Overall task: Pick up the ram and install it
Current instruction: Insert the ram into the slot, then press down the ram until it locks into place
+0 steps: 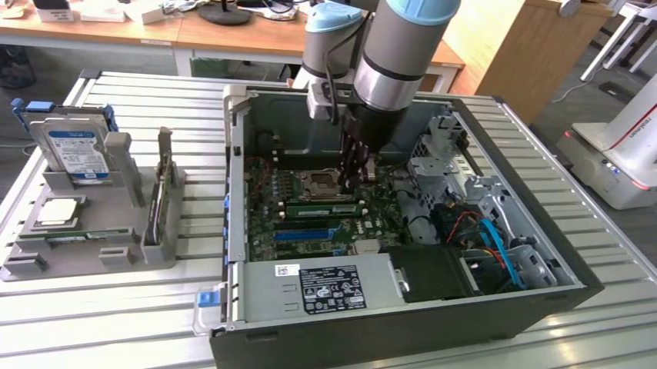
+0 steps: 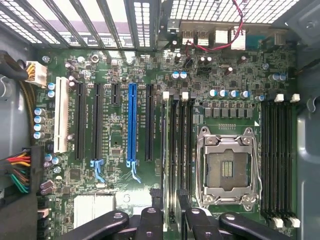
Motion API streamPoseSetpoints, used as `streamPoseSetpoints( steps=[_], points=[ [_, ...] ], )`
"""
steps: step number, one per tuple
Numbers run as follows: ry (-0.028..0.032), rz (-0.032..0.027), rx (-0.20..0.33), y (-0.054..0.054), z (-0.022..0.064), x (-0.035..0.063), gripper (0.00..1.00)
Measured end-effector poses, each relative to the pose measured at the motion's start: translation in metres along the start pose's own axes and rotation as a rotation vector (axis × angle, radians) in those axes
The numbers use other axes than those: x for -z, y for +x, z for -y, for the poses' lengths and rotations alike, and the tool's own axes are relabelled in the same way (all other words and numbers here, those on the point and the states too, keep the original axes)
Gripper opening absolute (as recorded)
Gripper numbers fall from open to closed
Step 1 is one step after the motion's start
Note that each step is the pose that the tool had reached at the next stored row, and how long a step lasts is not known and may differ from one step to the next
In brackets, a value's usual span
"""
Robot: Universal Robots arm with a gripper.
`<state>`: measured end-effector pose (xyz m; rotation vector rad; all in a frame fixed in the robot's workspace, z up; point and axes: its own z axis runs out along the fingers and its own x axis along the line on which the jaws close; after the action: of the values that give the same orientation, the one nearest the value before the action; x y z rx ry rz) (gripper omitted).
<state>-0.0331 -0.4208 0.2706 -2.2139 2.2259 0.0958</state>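
On motherboard [image 1: 298, 231], ram [image 1: 323, 207] seemingly between jaws.

This is a robotics lab or workshop. An open computer case [image 1: 411, 231] sits on a slatted metal tabletop [image 1: 103, 323] beside a grey fixture [image 1: 92, 231] holding spare parts. Wooden desks [image 1: 154, 34] with clutter stand behind, and a white machine base [image 1: 626, 154] stands on the floor at the exterior view's right.
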Motion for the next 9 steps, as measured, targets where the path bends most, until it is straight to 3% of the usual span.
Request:
streamPoseSetpoints(
  steps=[9],
  points=[
    [0.0,0.0,0.0,0.0,0.0,0.0,0.25]
  ],
)
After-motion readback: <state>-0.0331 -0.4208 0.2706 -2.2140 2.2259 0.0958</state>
